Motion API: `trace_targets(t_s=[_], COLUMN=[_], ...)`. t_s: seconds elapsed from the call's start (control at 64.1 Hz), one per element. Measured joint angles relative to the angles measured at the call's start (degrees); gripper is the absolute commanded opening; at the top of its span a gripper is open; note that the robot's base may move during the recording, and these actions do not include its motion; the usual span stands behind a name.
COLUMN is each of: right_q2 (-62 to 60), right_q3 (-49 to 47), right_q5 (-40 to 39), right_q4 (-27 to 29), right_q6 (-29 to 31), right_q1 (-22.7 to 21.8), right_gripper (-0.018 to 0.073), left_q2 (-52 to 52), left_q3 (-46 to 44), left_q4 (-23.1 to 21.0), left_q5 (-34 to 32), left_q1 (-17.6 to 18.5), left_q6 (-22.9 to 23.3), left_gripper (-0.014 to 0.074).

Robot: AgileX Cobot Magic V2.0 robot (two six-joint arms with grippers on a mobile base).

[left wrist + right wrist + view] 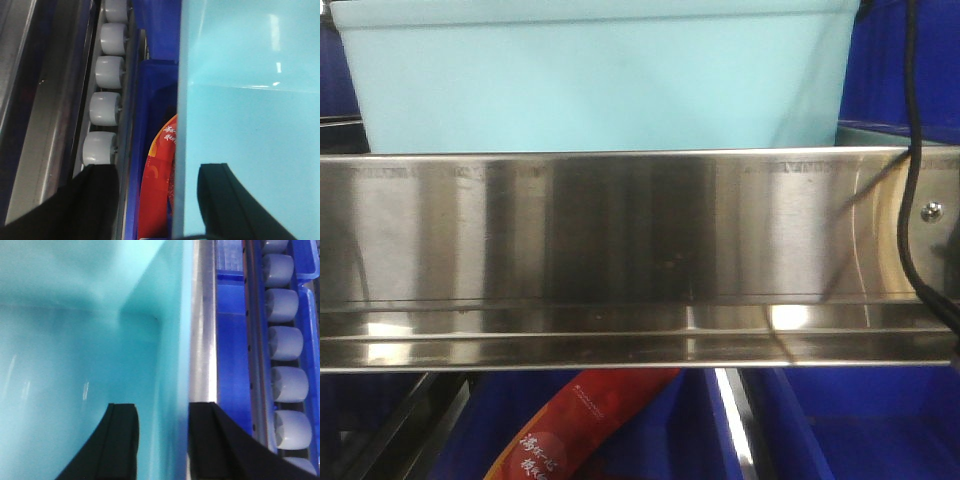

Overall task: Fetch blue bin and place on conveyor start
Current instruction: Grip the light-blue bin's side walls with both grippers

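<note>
Blue bin [590, 80] is straddled by both pincers, one at each end of it, so neither arm is the nearer.

The left pincer [157, 172] is spread wide. The bin's end wall runs straight ahead through its gap. It lies close to the inner finger [225, 200], which is inside the tub, and well apart from the outer finger [85, 205]. Beyond that wall, on the outer side, lie a dark blue crate [155, 85] holding a red packet [157, 195], then a row of grey rollers [105, 107].

The right pincer [162, 407] is spread less. Its inner finger [120, 440] is inside the tub and its outer finger [215, 445] is over a steel strip [204, 340] just outside the wall. Some wall shows between them, so I judge it not yet pinched.

Seen from the front, the blue bin stands on the shelf behind the stainless-steel rail [620, 250], with its long axis running from one pincer to the other. The conveyor start is not in view.

Each pincer likely needs to close squarely across its wall, and the left has more gap to take up.
</note>
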State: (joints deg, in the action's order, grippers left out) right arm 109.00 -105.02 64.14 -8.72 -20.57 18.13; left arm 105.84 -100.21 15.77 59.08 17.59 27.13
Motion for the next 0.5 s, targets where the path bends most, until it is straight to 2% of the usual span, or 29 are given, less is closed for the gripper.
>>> trace_targets(t_s=[0.499], right_q2=[0.0], right_q3=[0.0], right_q5=[0.3], right_q4=[0.0], right_q6=[1.0], right_q1=[0.0], right_gripper=[0.0152], left_q2=[0.0], left_q3=[0.0], left_q4=[-0.1], left_q5=[0.1], left_q1=[0.0], left_q6=[-0.9], left_gripper=[0.0274])
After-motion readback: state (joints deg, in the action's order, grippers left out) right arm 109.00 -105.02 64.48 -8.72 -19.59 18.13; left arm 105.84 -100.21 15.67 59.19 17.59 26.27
